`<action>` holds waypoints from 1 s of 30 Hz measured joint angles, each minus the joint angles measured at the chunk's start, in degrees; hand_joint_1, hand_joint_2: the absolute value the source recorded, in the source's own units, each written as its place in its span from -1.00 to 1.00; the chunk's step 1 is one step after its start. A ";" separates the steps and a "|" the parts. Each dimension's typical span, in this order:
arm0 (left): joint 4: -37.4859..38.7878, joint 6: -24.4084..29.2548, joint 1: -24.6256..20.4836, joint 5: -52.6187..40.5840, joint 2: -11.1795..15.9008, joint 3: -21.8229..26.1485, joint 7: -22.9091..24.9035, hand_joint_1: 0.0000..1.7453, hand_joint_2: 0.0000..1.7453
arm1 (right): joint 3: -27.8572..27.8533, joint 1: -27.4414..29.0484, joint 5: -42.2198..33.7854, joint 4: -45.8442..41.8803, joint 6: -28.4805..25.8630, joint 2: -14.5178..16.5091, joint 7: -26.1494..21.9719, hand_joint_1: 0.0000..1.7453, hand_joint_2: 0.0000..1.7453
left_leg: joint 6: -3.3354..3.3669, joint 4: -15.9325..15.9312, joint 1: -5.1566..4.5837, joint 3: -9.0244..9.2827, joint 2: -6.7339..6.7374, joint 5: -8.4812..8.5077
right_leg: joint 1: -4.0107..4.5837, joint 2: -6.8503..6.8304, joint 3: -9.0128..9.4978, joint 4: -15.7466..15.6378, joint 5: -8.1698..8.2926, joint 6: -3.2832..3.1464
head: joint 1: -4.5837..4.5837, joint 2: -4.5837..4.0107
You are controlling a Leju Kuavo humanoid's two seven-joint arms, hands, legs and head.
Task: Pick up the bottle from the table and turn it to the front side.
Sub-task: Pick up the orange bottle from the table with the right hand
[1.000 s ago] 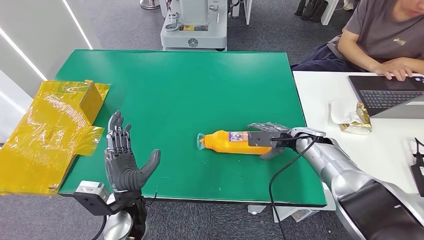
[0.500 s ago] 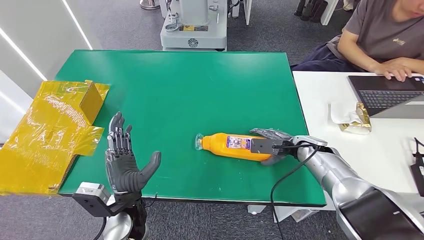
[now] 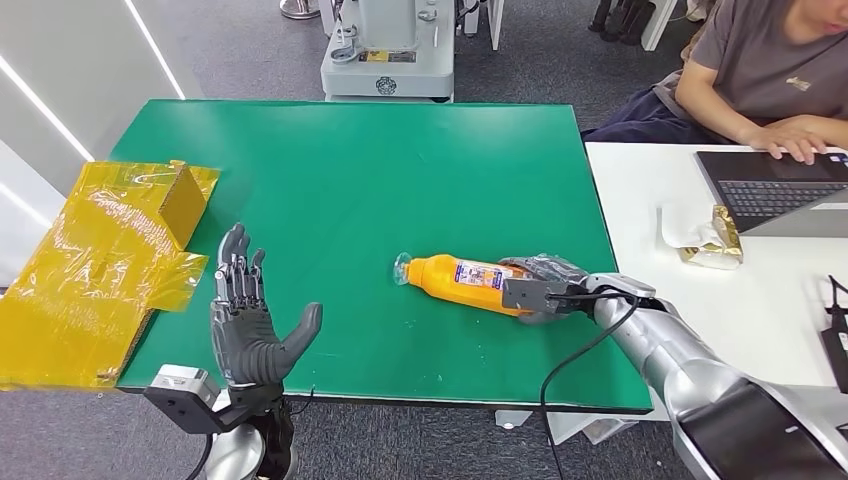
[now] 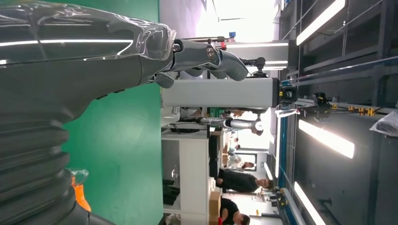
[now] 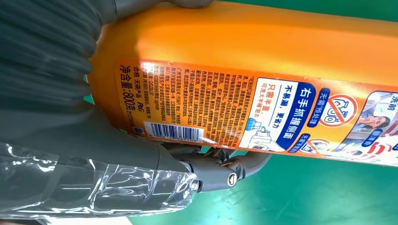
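An orange bottle (image 3: 462, 282) with a clear cap lies on its side on the green table (image 3: 350, 170), cap toward the left. My right hand (image 3: 538, 285) grips its base end, fingers wrapped around the body. The right wrist view shows the bottle's (image 5: 263, 70) back label with a barcode and printed text, and my fingers (image 5: 220, 168) curl under it. My left hand (image 3: 245, 320) is raised upright near the table's front left edge, palm open, fingers apart, holding nothing. In the left wrist view the left hand's fingers (image 4: 206, 56) stretch out over the table.
A yellow plastic-wrapped box (image 3: 110, 260) lies at the table's left edge. A white table (image 3: 640, 200) to the right holds a laptop (image 3: 775, 190) and a crumpled wrapper (image 3: 705, 235); a person (image 3: 770, 70) sits there typing. A grey machine (image 3: 388, 45) stands beyond the far edge.
The bottle has turned: its cap end has swung slightly toward the far side while my right hand has closed on it. The left hand has stayed still.
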 joint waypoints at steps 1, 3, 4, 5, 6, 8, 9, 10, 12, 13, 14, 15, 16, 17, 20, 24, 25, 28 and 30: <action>0.00 -0.27 0.00 0.04 0.00 0.00 0.00 -1.00 1.00 | 0.00 0.04 -0.01 -0.01 -0.10 -0.04 -0.08 1.00 1.00 | 0.00 0.00 0.00 0.00 0.00 0.00 | 0.00 0.00 0.00 0.00 0.00 0.00 | 0.00 0.00; 0.00 -0.67 -0.01 0.08 0.00 0.00 0.00 -1.00 1.00 | 0.00 0.13 -0.02 -0.01 -0.36 -0.14 -0.21 1.00 1.00 | 0.00 0.00 0.00 0.00 0.00 0.00 | 0.00 0.00 0.00 0.00 0.00 0.00 | 0.01 0.00; 0.00 -0.74 -0.01 0.09 0.00 0.00 0.00 -1.00 1.00 | 0.00 0.17 -0.02 -0.01 -0.47 -0.19 -0.26 1.00 1.00 | 0.00 0.00 0.00 0.00 0.00 0.00 | 0.00 0.00 0.00 -0.01 0.00 0.00 | 0.00 0.00; 0.00 -0.77 -0.01 0.09 0.00 0.00 0.00 -1.00 1.00 | 0.00 0.21 -0.02 -0.01 -0.56 -0.23 -0.29 1.00 1.00 | 0.00 0.00 0.00 0.00 0.00 0.00 | 0.00 0.00 0.00 -0.01 0.00 0.00 | 0.00 0.00; 0.00 -0.79 -0.01 0.09 0.00 0.00 0.00 -1.00 1.00 | 0.00 0.23 -0.02 -0.01 -0.60 -0.27 -0.31 1.00 1.00 | 0.00 0.00 0.00 0.00 0.00 0.00 | 0.00 0.00 0.00 -0.01 0.00 0.00 | 0.00 0.00; 0.00 -0.88 -0.01 0.09 0.00 0.00 0.00 -1.00 1.00 | 0.00 0.27 -0.04 -0.02 -0.72 -0.38 -0.35 1.00 1.00 | 0.00 0.00 0.00 0.00 0.00 0.00 | 0.00 0.00 0.00 -0.01 0.00 0.00 | 0.01 0.00; 0.01 -1.01 -0.02 0.08 0.00 0.00 0.00 -1.00 1.00 | 0.00 0.32 -0.11 -0.04 -0.99 -0.44 -0.53 1.00 1.00 | 0.00 0.00 0.00 0.00 0.00 0.00 | 0.00 0.00 0.00 -0.01 0.00 0.00 | 0.01 0.00; 0.01 -1.16 -0.02 0.08 0.00 0.00 0.00 -1.00 1.00 | 0.00 0.41 -0.23 -0.10 -1.46 -0.50 -0.91 1.00 1.00 | 0.00 0.00 0.00 0.00 0.00 0.00 | 0.00 0.00 0.00 -0.01 0.00 0.00 | 0.01 0.00; 0.04 -1.39 -0.03 0.02 0.00 0.00 0.00 -1.00 1.00 | -0.16 0.93 -1.21 -0.32 -3.32 -0.56 -2.68 1.00 1.00 | 0.00 0.00 0.00 -0.02 -0.01 0.00 | 0.00 -0.01 0.00 0.00 0.00 0.00 | 0.01 0.00; 0.05 -1.42 -0.04 -0.03 0.00 0.00 0.00 -1.00 1.00 | -0.43 1.34 -2.10 -0.54 -4.68 -0.56 -4.00 1.00 1.00 | 0.00 0.00 0.00 -0.03 -0.01 0.00 | 0.00 -0.01 0.00 0.00 0.00 0.00 | 0.01 0.00; 0.07 -1.41 -0.04 -0.10 0.00 0.00 0.00 -1.00 1.00 | -0.90 1.82 -3.23 -0.87 -6.48 -0.51 -5.46 1.00 1.00 | 0.00 0.00 0.00 -0.04 -0.01 0.00 | 0.00 -0.01 0.00 0.00 0.01 0.00 | 0.01 0.00; 0.08 -1.35 -0.04 -0.19 0.00 0.00 0.00 -1.00 1.00 | -1.57 2.28 -4.40 -1.38 -8.79 -0.39 -6.79 1.00 1.00 | 0.00 0.00 0.00 -0.05 -0.01 0.00 | 0.00 -0.01 0.00 0.01 0.01 0.00 | 0.01 0.00; 0.08 -1.24 -0.04 -0.26 0.00 0.00 0.00 -1.00 1.00 | -2.35 2.67 -5.49 -2.03 -11.49 -0.20 -7.73 1.00 1.00 | 0.00 0.00 0.00 -0.06 -0.01 0.00 | 0.00 -0.01 -0.01 0.02 0.01 0.00 | 0.00 0.00; 0.09 -1.06 -0.04 -0.34 0.00 0.00 0.00 -1.00 1.00 | -3.27 2.96 -6.56 -2.87 -14.57 0.06 -8.29 1.00 1.00 | 0.00 0.00 0.00 -0.06 0.00 0.00 | 0.00 0.00 -0.01 0.02 0.01 0.00 | 0.00 0.00; 0.09 -0.51 -0.04 -0.52 0.00 0.00 0.00 -1.00 1.00 | -6.37 3.27 -9.38 -5.92 -23.64 0.99 -8.61 1.00 1.00 | 0.00 -0.01 0.00 -0.06 0.00 0.00 | 0.00 0.00 -0.04 0.02 0.00 0.00 | 0.00 0.00; 0.09 0.08 -0.04 -0.75 -0.02 0.00 0.00 -1.00 1.00 | -10.59 3.92 -11.68 -10.46 -31.85 2.19 -8.67 1.00 1.00 | 0.00 -0.03 0.02 -0.05 -0.01 0.00 | 0.01 0.00 -0.05 0.02 -0.01 -0.01 | -0.01 0.00; 0.09 0.29 -0.04 -0.80 -0.02 0.00 0.00 -1.00 1.00 | -11.55 4.34 -12.12 -11.70 -33.27 2.50 -8.68 1.00 1.00 | 0.00 -0.04 0.02 -0.05 -0.01 0.00 | 0.02 0.00 -0.05 0.02 -0.01 -0.01 | 0.00 0.00; 0.09 0.91 -0.04 -1.00 -0.02 0.00 0.00 -1.00 1.00 | -13.80 6.09 -12.84 -15.25 -37.37 3.39 -8.71 1.00 1.00 | 0.00 -0.04 0.02 -0.06 -0.01 0.00 | 0.02 -0.01 -0.05 0.02 -0.02 -0.01 | 0.01 0.00; 0.03 1.26 -0.05 -1.09 -0.02 0.00 0.00 -1.00 1.00 | -14.85 7.47 -13.29 -17.58 -40.41 3.90 -8.73 1.00 1.00 | 0.00 -0.04 0.01 -0.06 -0.02 0.00 | 0.01 -0.01 -0.05 0.02 -0.02 -0.01 | 0.00 0.00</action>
